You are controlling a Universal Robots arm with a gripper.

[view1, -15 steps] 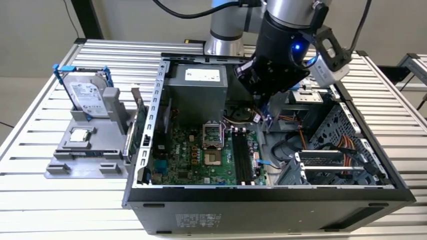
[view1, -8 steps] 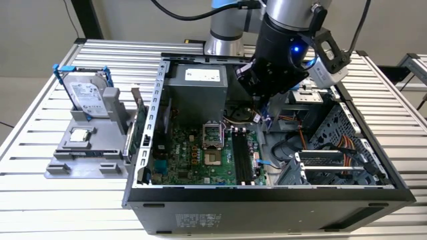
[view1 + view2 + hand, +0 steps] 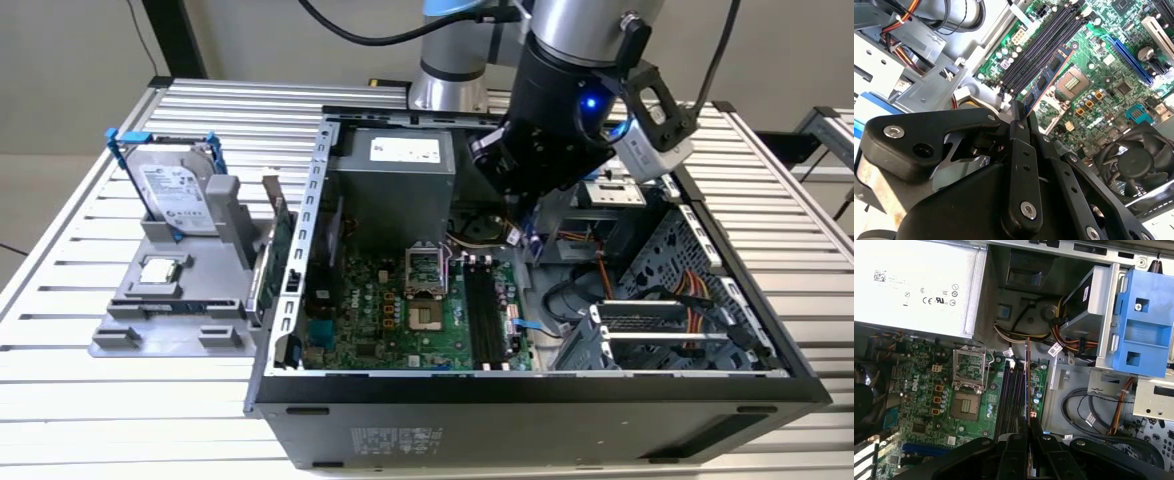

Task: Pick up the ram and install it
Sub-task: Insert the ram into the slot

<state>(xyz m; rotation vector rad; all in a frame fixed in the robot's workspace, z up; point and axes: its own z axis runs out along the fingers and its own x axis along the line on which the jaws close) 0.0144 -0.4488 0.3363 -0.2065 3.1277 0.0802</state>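
- The gripper point(image 3: 1022, 114) is clamped on the ram point(image 3: 1050, 74), with its black fingers point(image 3: 1021, 150) pinching one end of the stick.
- The ram juts straight out past the fingertips. In the first wrist view it shows edge-on as a thin line.
- Off to one side of the held ram lie the black slots point(image 3: 1010, 395), running the same way as the stick. The ram's lower edge hangs clear of the slots.
- Just to one side of the ram is the open socket point(image 3: 968, 402) on the green motherboard point(image 3: 919, 385).
- To the ram's left in the first wrist view sits the silver power supply point(image 3: 914, 285).
- On the other side from the socket, farther off, stands a blue bracket point(image 3: 1144, 335).
- A black fan point(image 3: 1134, 165) lies across the motherboard from the gripper.
- In the exterior view the arm point(image 3: 574, 90) reaches down into the open case point(image 3: 534, 400).
- Well away from the gripper, outside the case toward the exterior view's left, a hard drive point(image 3: 174, 195) stands upright on a grey stand point(image 3: 174, 320), with a small chip point(image 3: 160, 268) lying on the stand.
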